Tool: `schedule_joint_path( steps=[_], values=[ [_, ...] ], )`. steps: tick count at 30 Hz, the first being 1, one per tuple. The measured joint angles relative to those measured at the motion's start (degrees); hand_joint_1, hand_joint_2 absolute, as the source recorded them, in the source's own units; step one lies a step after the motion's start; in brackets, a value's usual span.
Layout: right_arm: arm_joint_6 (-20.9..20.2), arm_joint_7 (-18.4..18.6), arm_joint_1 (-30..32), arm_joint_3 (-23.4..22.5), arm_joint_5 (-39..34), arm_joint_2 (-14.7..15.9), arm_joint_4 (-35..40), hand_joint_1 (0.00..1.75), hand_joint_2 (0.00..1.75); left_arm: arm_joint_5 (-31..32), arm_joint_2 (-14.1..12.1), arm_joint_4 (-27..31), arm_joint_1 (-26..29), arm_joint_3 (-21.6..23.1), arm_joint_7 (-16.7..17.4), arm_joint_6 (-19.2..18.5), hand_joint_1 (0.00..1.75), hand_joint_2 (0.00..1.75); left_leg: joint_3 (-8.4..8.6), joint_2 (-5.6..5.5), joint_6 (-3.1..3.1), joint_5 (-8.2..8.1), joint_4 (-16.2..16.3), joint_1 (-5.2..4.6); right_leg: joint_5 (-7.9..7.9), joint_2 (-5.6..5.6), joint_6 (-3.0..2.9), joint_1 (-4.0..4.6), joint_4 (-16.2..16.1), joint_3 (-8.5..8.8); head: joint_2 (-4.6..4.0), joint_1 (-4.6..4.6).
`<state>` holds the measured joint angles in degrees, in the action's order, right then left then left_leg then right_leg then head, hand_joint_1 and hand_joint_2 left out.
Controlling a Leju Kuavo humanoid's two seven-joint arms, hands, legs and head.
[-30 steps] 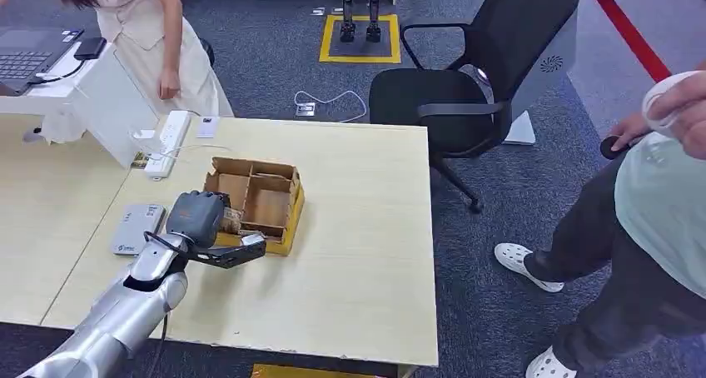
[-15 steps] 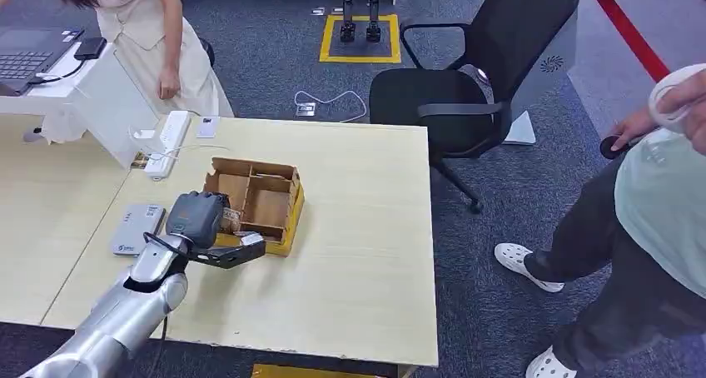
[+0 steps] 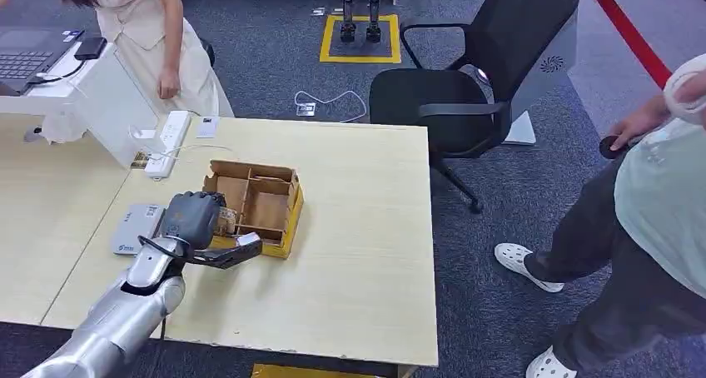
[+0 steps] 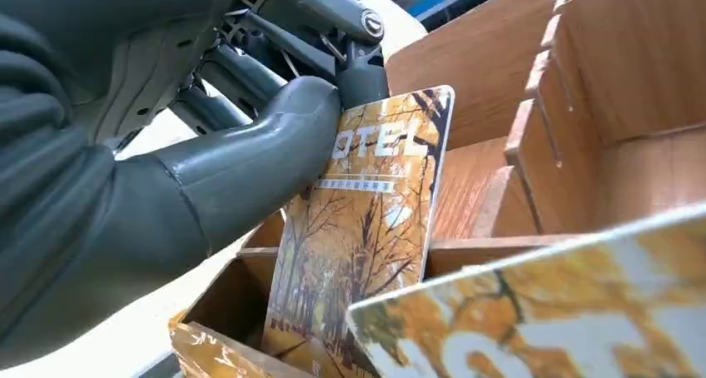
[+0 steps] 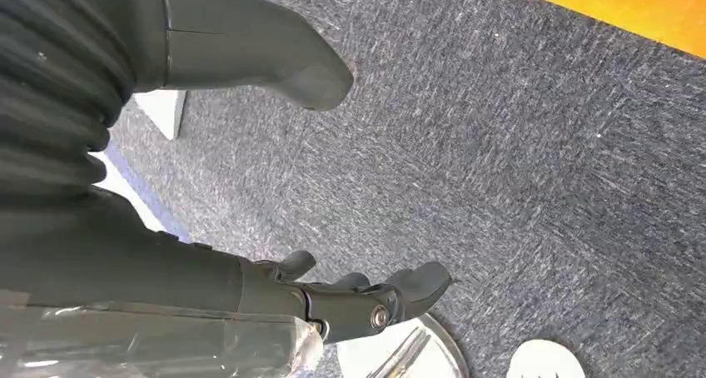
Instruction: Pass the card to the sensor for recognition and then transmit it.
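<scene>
Spanning most of the scene, the table (image 3: 366, 253) carries a divided cardboard box (image 3: 266, 196), with the grey sensor (image 3: 137, 227) just left of it. At the box's near-left corner, the left hand (image 3: 196, 220) pinches the card (image 4: 366, 228) by one edge; it could snag a divider and slip. The right hand (image 5: 333, 299) hangs loosely apart, holding nothing.

A card (image 4: 366, 228) printed with golden autumn trees stands in a brown cardboard box (image 3: 258, 201).
</scene>
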<state>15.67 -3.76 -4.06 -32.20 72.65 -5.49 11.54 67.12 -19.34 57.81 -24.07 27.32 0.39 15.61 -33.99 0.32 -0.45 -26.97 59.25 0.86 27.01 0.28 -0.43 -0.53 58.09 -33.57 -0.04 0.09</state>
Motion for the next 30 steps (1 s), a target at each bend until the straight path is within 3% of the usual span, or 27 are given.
schedule_joint_path(
  steps=[12,13,19,23,30],
  values=[
    [0.02,0.00,-0.01,0.00,0.09,0.00,0.00,0.00,1.75,-0.44,-0.22,0.52,0.34,-0.04,-0.61,0.85,1.75,1.75,0.00,0.00,0.00,0.00,0.00,0.00,0.00,0.00,0.00,0.00,0.00,0.00,-0.02,0.00],
    [0.02,0.00,-0.01,0.00,0.09,0.00,0.00,0.00,0.00,-0.46,-0.22,0.52,0.35,-0.06,-0.61,0.90,1.75,1.75,0.00,0.00,0.00,0.00,0.00,0.00,0.00,0.00,0.00,0.00,0.00,0.00,-0.02,0.00],
    [0.26,0.00,0.01,0.00,0.11,0.00,0.00,0.00,0.00,-1.59,-1.29,2.25,0.59,-0.96,-0.61,3.00,1.75,1.75,0.01,0.00,-0.02,0.01,0.00,0.01,0.00,0.01,0.00,0.01,0.01,-0.01,-0.02,0.00],
    [0.35,0.00,0.03,-0.02,0.09,0.00,0.00,0.00,0.00,-2.53,-2.77,4.78,0.60,-2.51,-1.01,2.97,1.69,1.75,0.00,0.00,-0.02,0.01,0.00,0.02,0.00,0.01,0.00,0.01,0.01,-0.01,-0.02,-0.02],
    [0.46,0.00,0.07,-0.06,0.11,0.00,0.00,0.00,0.00,-4.15,-4.98,9.15,0.60,-4.81,-1.73,2.86,1.75,1.75,0.01,0.01,-0.03,0.02,0.00,0.01,0.00,0.01,-0.01,0.01,0.01,-0.01,0.00,0.00]
  ],
)
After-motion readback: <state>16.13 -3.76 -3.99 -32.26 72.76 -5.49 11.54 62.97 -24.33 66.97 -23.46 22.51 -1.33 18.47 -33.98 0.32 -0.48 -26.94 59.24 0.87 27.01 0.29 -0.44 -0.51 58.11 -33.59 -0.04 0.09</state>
